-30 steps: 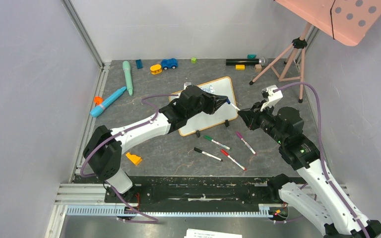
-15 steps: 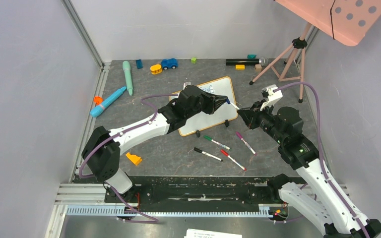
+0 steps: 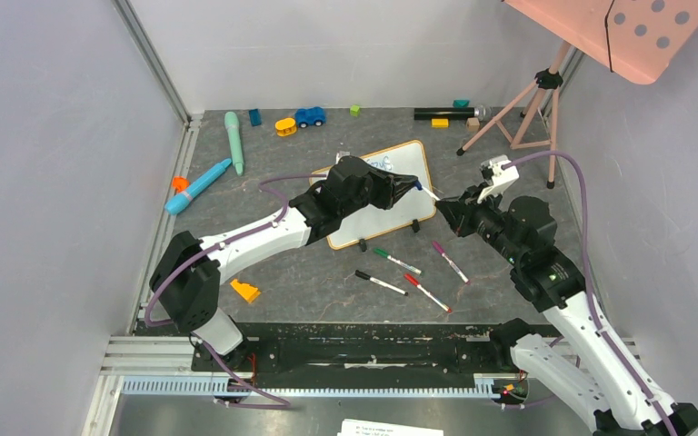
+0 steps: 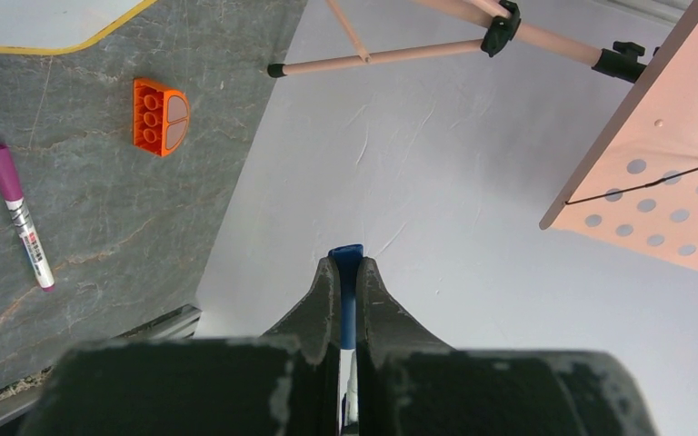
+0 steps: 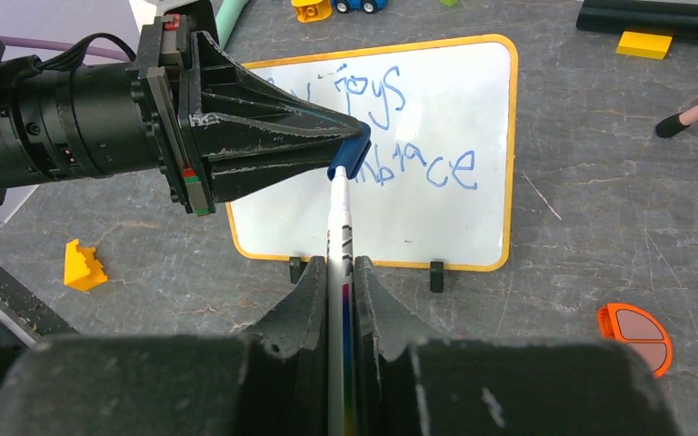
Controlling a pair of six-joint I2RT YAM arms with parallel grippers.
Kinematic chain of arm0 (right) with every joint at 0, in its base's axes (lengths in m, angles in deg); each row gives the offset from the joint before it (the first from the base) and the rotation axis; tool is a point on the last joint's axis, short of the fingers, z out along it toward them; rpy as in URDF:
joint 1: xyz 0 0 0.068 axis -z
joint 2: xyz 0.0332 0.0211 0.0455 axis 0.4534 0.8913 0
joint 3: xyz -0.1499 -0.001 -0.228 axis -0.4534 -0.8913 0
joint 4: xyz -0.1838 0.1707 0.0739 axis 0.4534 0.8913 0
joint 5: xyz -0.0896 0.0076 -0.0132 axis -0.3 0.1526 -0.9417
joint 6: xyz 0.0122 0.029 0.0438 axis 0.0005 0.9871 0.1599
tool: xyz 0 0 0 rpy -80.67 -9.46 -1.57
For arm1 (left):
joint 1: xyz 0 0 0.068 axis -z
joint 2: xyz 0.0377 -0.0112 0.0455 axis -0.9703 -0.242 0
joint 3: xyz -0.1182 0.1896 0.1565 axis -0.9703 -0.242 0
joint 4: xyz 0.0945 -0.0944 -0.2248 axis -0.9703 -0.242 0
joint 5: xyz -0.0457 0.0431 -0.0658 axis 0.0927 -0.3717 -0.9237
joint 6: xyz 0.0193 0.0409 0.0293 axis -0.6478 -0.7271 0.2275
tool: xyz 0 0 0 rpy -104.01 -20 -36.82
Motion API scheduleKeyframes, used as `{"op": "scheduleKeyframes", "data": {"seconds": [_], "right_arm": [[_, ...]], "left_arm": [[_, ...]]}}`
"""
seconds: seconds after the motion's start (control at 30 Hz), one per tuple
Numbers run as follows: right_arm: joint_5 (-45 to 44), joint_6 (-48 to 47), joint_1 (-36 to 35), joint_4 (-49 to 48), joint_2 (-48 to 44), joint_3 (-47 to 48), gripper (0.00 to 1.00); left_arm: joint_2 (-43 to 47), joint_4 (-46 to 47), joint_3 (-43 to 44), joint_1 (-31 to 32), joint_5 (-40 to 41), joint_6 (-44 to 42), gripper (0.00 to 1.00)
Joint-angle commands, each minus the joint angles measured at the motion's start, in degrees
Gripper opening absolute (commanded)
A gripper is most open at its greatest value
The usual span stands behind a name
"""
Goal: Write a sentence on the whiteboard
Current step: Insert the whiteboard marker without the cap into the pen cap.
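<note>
**Worktop layout (top view).** The whiteboard (image 3: pixel 411 166) lies flat near the centre of the worktop (image 3: pixel 327 291), with one corner pointing to 1 o'clock. Its two black clip feet (image 3: pixel 362 243) sit on the 6 o'clock long edge. The left arm covers much of the board.

**Sentence.** In the right wrist view the sentence (image 5: pixel 436 168) is blue handwriting in two lines on the whiteboard (image 5: pixel 473 222). The left claw hides the start of each line.

**Left claw.** The left claw (image 3: pixel 415 186) hovers over the board's 3 o'clock end. Its fingers are pinched together on the blue cap (image 5: pixel 353 153) of a marker (image 5: pixel 340 213). The left wrist view shows the same cap (image 4: pixel 346 257) between the fingertips.

**Right claw.** The right claw (image 3: pixel 443 207) is just off the board at 3 o'clock, facing the left claw. It is clamped on the white barrel of that marker, as the right wrist view shows (image 5: pixel 339 265).

**Other items.**
- Four loose pens lie at 6 o'clock of the board: green (image 3: pixel 395 261), black (image 3: pixel 380 282), red (image 3: pixel 427 292) and purple (image 3: pixel 450 262).
- A pink tripod (image 3: pixel 527 104) carrying a dotted pink panel (image 3: pixel 636 32) stands at 2 o'clock.
- A blue toy car (image 3: pixel 310 116) rests along the 12 o'clock edge.
</note>
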Motion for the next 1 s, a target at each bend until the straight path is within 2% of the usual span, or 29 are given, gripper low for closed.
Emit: {"op": "scheduleKeyframes", "data": {"seconds": [0.0,0.97], "right_arm": [[-0.48,-0.32,0.08,0.26,-1.08,0.82,0.00],[0.17,0.17,0.04,0.69,-1.60,0.01,0.00]], "left_arm": [[1.13,3.20,-0.28,0.31,0.99,4.03,0.02],[0.41,2.30,0.69,0.30,1.28,2.11,0.02]]}}
